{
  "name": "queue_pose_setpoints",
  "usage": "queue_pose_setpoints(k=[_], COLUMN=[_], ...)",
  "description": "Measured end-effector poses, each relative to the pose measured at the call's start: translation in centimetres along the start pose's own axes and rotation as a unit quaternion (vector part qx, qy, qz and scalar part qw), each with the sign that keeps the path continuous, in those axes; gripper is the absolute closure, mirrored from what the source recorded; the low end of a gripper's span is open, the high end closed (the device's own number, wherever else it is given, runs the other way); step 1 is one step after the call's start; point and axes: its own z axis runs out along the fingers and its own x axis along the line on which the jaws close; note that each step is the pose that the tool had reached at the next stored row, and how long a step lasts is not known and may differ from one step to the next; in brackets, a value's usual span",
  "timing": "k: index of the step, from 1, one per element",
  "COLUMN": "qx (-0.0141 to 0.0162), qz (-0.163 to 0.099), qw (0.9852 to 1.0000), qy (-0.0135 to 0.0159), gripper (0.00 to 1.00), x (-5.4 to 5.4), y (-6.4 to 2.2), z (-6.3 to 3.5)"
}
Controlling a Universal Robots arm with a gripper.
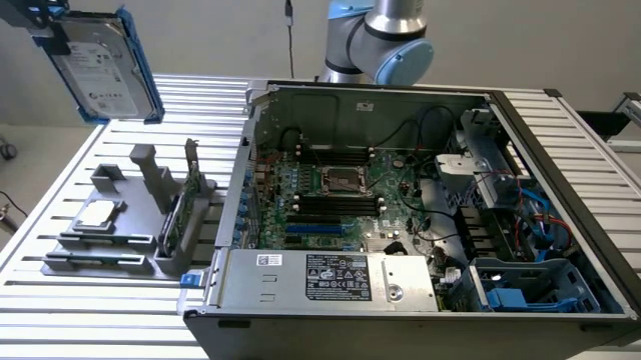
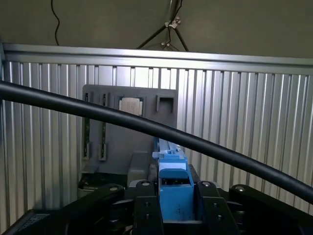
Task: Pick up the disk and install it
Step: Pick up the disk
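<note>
The gripper [image 1: 48,16] is clamped on the disk [image 1: 102,67], which hangs in the air, tilted, well off the exterior view's left side of the case [image 1: 401,91] and higher than it. The white label faces the exterior camera, with blue rails along both long edges. In the wrist view the black fingers [image 2: 146,215] press on either side of the disk's blue rail end [image 2: 173,188], and a black cable [image 2: 98,113] crosses in front.

The case lies open on the slatted table [image 1: 100,322], its motherboard [image 1: 341,195] exposed and a blue cage [image 1: 531,289] in the corner at the exterior view's lower right. Just beside the case, on the exterior view's left, sits a grey fixture [image 1: 120,247] with a square chip [image 1: 97,214] lying flat on it and a green card [image 1: 191,187] standing upright in a slot. The disk is above this fixture. The arm [image 1: 386,37] rises behind the case.
</note>
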Motion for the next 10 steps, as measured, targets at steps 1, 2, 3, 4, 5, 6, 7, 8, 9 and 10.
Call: queue_pose_setpoints(k=[1, 2, 3, 4, 5, 6, 7, 8, 9, 10], qx=[0.0, 0.0001, 0.0, 0.0001, 0.0001, 0.0001, 0.0001, 0.0001, 0.0001, 0.0002], qz=[0.0, 0.0, 0.0, 0.0, 0.0, 0.0, 0.0, 0.0, 0.0, 0.0], qw=[1.0, 1.0, 1.0, 1.0, 1.0, 1.0, 1.0, 1.0, 1.0, 1.0], qy=[-0.0009, -0.0016, -0.0021, -0.0026, -0.003, -0.0036, -0.004, -0.0045, -0.0049, -0.0053], gripper=[0.67, 0.67, 0.67, 0.67, 0.67, 0.67, 0.67, 0.67, 0.67, 0.67], x=[0.2, 0.4, 0.5, 0.7, 0.9, 1.2, 1.4, 1.6, 1.8, 2.1], y=[-0.48, -0.91, -1.32, -1.74, -2.17, -2.76, -3.16, -3.57, -4.0, -4.39], z=[-0.21, -0.39, -0.54, -0.66, -0.76, -0.83, -0.85, -0.88, -0.92, -0.94])
